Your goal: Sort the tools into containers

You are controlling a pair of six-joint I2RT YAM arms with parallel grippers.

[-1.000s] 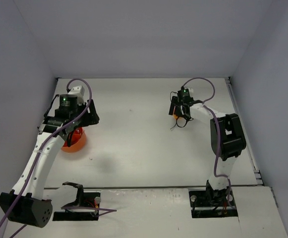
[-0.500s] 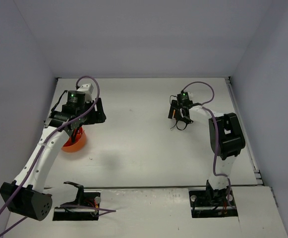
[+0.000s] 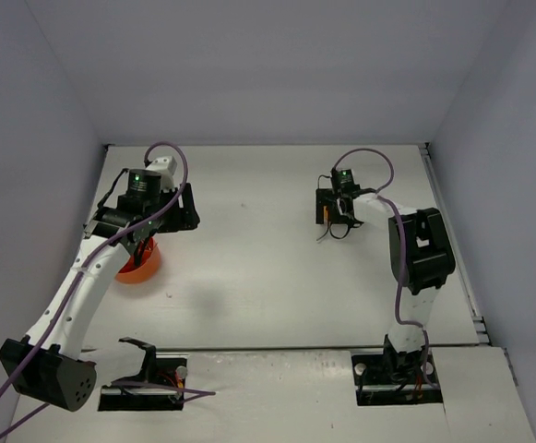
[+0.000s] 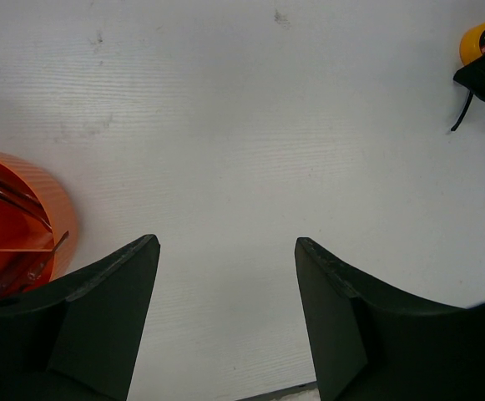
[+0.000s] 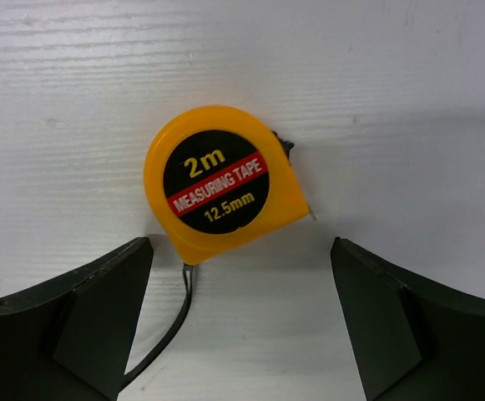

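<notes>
a robot lab cell, this: white counter (image 3: 268, 277) boxed in by plain grey walls (image 3: 268, 74), my arms (image 3: 76, 284) bolted to its edge

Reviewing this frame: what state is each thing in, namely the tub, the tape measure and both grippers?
orange tub: upright on the table, thin silver tools already inside.
tape measure: lying flat, label up, blade retracted, ungripped.
left gripper: open, empty, over bare table beside the orange tub.
right gripper: open, empty, poised at the tape measure, not touching it.
</notes>
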